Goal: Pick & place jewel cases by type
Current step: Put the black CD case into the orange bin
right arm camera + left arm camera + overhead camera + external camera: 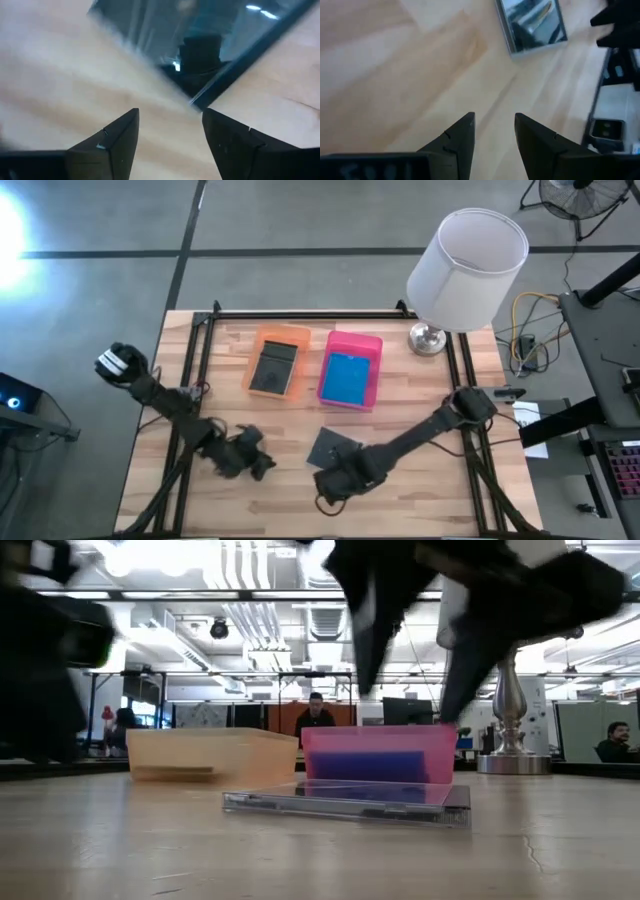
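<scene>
A dark grey-black jewel case [330, 446] lies flat on the wooden table, near its front middle; it also shows in the low view [350, 802]. My right gripper [335, 480] is open just above the case's near corner [196, 102], its fingers [372, 630] pointing down and clear of it. My left gripper [256, 462] is open and empty over bare wood to the left of that case [532, 22]. Another dark case [275, 367] lies in the orange tray [262, 340]. A blue case [348, 378] lies in the pink tray [376, 345].
The two trays stand side by side at the middle back of the table. A lamp with a white shade [468, 268] and a metal foot [428, 338] stands at the back right. Bare wood lies at the front left and front right. People sit in the room behind [315, 718].
</scene>
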`<state>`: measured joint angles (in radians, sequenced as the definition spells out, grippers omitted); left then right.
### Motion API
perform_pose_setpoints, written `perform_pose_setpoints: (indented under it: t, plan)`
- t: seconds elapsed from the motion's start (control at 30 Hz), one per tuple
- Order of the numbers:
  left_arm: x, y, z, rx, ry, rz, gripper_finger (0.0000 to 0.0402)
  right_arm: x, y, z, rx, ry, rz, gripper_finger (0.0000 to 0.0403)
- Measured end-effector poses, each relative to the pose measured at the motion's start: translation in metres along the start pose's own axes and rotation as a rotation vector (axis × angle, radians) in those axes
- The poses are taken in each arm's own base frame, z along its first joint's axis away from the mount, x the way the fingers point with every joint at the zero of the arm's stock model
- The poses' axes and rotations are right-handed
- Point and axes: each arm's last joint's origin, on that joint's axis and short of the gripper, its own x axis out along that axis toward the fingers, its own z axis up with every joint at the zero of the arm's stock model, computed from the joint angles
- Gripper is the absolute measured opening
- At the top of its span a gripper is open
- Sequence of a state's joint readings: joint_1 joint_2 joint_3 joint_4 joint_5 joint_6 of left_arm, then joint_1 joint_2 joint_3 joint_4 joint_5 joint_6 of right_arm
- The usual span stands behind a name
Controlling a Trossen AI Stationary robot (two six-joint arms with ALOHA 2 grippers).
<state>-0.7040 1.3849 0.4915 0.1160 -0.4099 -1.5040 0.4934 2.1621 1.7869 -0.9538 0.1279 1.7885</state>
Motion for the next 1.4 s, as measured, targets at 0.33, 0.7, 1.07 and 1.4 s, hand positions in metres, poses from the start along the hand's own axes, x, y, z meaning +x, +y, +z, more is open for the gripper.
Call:
perform_pose_setpoints:
  t: [0.33,0.7,1.07,1.4]
  plan:
    - [0.027,-0.002,0.088,0.051,0.066,-0.152,0.0122,0.009,-0.047,-0.021,0.305,-0.123,0.050,0.0204]
    - [0.081,-0.008,0.101,0.110,0.201,-0.044,0.0122,0.045,-0.079,-0.025,0.456,-0.065,0.209,0.0250]
    - [0.114,-0.010,0.094,0.121,0.359,-0.059,0.0122,0.071,-0.094,-0.003,0.482,-0.099,0.308,0.0267]
    - [0.112,-0.007,0.090,0.126,0.384,-0.041,0.0122,0.081,-0.099,0.008,0.374,-0.166,0.453,0.0263]
